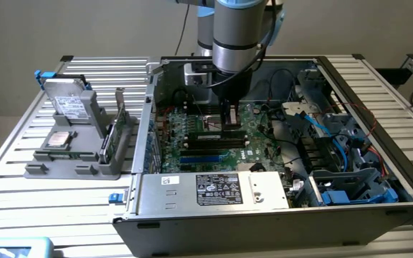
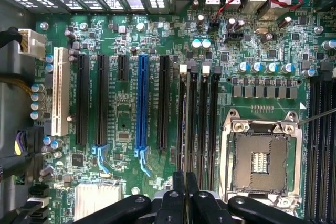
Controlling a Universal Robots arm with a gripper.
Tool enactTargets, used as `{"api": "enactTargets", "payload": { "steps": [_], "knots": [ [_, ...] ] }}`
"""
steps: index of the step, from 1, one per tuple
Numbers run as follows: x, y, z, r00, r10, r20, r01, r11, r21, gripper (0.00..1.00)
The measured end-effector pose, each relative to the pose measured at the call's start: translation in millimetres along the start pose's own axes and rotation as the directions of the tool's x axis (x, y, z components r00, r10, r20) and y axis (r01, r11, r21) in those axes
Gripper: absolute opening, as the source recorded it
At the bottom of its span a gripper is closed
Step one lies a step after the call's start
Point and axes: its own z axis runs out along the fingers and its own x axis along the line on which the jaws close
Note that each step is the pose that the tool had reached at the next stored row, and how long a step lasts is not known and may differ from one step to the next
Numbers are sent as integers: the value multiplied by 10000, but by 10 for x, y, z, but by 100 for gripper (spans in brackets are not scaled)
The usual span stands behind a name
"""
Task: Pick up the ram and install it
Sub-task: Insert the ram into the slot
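Likely the install step: the claw (image 2: pixel 185 182), pinched together, hangs above the memory slots (image 2: pixel 198 124); seating calls for squaring up with one.

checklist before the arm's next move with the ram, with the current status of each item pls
1. gripper shut: ok
2. ram held in it: cannot tell
3. black slots with white latches empty: ok
4. gripper above those slots and running along them: ok
5. case open, with room around the arm in the exterior view: ok
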Motion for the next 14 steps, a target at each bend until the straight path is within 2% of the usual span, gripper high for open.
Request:
{"api": "enactTargets", "payload": {
  "steps": [6, 14],
  "knots": [
    [-2, 0, 57, 10000, 0, 10, 0, 10000, 1, 13],
    [3, 0, 70, 10000, 0, 18, 0, 10000, 23, 13]
  ]
}}
